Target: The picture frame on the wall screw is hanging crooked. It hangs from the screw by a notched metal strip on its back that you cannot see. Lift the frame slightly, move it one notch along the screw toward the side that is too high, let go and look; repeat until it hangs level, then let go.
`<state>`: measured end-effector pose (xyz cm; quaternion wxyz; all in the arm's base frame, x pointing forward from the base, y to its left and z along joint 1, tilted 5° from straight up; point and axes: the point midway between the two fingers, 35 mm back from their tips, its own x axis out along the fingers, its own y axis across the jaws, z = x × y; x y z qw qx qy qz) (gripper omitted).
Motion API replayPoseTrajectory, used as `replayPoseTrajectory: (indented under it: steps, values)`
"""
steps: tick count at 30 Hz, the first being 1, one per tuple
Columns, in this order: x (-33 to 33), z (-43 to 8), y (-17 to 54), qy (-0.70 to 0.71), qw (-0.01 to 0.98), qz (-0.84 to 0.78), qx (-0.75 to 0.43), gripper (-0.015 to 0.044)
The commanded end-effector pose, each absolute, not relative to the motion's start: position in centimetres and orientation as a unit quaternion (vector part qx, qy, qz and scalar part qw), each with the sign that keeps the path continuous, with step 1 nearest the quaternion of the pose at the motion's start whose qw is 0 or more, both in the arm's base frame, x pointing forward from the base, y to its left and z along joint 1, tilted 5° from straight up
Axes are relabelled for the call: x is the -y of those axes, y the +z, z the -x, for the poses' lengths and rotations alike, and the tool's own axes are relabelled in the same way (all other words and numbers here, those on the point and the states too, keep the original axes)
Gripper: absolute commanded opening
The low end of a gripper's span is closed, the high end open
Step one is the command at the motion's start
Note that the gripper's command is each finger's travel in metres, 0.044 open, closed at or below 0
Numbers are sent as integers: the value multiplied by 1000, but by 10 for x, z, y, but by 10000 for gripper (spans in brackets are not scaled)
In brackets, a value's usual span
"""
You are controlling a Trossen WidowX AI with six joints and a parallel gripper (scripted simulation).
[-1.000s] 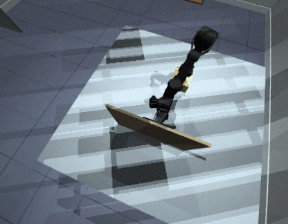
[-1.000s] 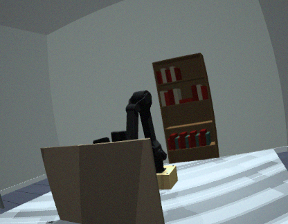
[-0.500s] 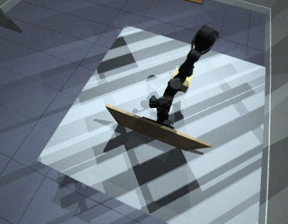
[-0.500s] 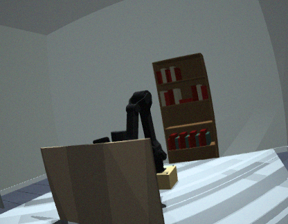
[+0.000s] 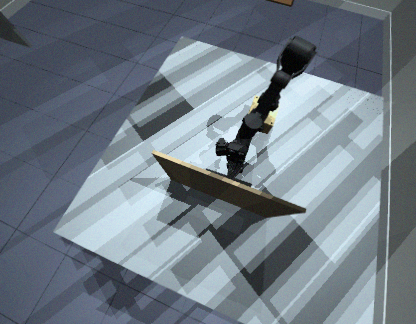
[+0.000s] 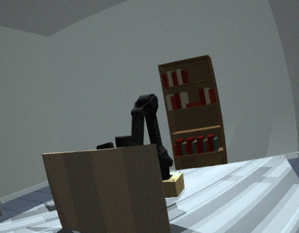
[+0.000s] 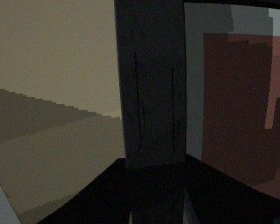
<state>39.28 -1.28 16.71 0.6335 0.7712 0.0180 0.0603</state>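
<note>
From above, the board stood upright on the pale table, running from the left, far end to the right, near end. At about its middle, on the far side, was the frame, a thin dark strip along the board, its picture side toward the arm. Which way the frame's long axis ran could not be told, since only part of it showed. The gripper was clamped on the frame's dark side rail, one finger on either side. The arm reached back from there, far and to the right, over a yellow block. In the wrist view, the tan board lay left, the rail ran nearly straight up the middle, and a grey border and a red picture filled the right. The exterior view showed the board's other face, which hid the frame and the fingers; right of the arm it alone showed a brown bookcase of red, white and teal books, their spines too small to read.
</note>
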Motion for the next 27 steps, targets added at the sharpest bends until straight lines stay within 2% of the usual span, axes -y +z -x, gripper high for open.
replayPoseTrajectory:
  steps: [1, 27]
  values:
    - [13, -393, 170, 63, 636, -769, -15, 0]
    - [14, -393, 173, 63, 636, -769, -15, 0]
